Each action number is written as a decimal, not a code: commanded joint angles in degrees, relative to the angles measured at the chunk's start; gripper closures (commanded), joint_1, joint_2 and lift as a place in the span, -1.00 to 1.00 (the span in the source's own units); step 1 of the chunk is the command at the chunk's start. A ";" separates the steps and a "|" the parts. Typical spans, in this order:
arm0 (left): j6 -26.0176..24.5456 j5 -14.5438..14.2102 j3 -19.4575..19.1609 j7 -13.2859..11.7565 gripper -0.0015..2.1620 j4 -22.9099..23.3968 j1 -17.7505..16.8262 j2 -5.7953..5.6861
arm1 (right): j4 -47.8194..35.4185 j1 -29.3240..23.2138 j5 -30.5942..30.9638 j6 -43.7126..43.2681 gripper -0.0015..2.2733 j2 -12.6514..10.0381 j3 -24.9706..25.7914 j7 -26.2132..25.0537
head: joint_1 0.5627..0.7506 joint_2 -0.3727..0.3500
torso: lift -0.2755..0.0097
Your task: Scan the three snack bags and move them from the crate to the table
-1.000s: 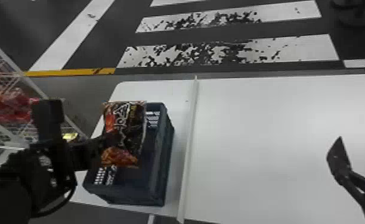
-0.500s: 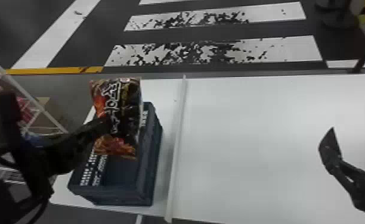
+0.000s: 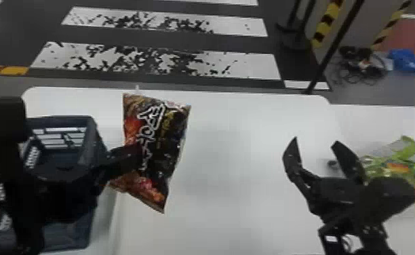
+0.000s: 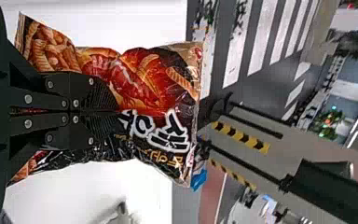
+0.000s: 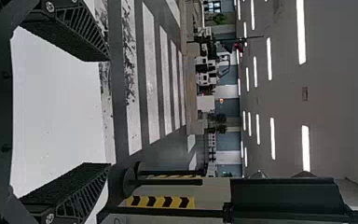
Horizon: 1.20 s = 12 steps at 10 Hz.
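Observation:
My left gripper (image 3: 137, 156) holds a dark red-and-black snack bag (image 3: 164, 145) above the white table (image 3: 217, 217), just right of the blue crate (image 3: 91, 142). In the left wrist view the left gripper (image 4: 114, 111) is shut on the middle of the snack bag (image 4: 149, 79). My right gripper (image 3: 313, 142) stands open over the table's right part, nothing between its fingers; in the right wrist view the right gripper (image 5: 108, 112) has its fingers wide apart. A green snack bag (image 3: 400, 159) lies at the right, partly behind the right gripper. The left arm hides part of the crate.
A long ridge (image 3: 114, 217) runs along the table beside the crate. Beyond the table's far edge are a black post (image 3: 332, 51), yellow-and-black striped posts (image 3: 326, 23) and, on the floor, a blue bundle (image 3: 406, 60) and cables.
The left gripper has carried the bag from over the crate rightward past its side. The head view has turned to the right, showing more of the right arm and the green bag.

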State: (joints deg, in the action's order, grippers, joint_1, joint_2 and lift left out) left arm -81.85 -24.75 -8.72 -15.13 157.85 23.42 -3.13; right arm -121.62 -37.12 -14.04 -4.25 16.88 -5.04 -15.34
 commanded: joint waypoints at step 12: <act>39.87 22.20 41.15 3.62 0.57 -55.02 -16.30 3.28 | -5.74 -0.67 -3.28 -1.94 -0.93 0.26 2.76 0.13 | 0.41 -0.94 | 0.50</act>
State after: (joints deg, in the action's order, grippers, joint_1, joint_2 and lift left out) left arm -45.63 -2.61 31.40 -11.53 105.27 7.86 -0.02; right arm -127.05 -37.69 -17.30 -6.11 17.11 -2.36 -15.25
